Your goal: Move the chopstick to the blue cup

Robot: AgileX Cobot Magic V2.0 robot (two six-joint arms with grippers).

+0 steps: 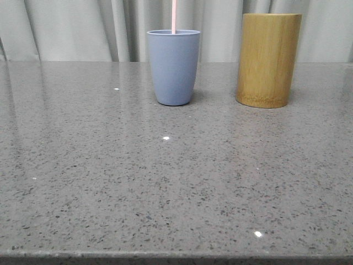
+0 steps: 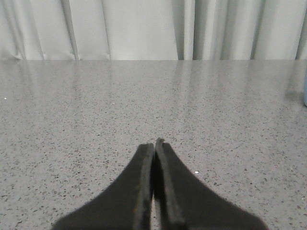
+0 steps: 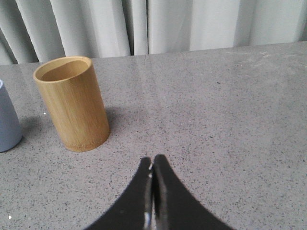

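Note:
The blue cup (image 1: 174,66) stands upright at the back middle of the grey speckled table. A thin pale pink chopstick (image 1: 174,16) rises out of its mouth and runs off the top of the front view. The cup's edge also shows in the right wrist view (image 3: 7,120). Neither gripper shows in the front view. My left gripper (image 2: 154,146) is shut and empty over bare table, away from the cup. My right gripper (image 3: 152,160) is shut and empty, on the near side of the bamboo cylinder.
A taller yellow-brown bamboo cylinder (image 1: 268,59) stands right of the blue cup; its open top looks empty in the right wrist view (image 3: 72,103). Pale curtains hang behind the table's far edge. The table's front edge (image 1: 176,257) runs along the bottom.

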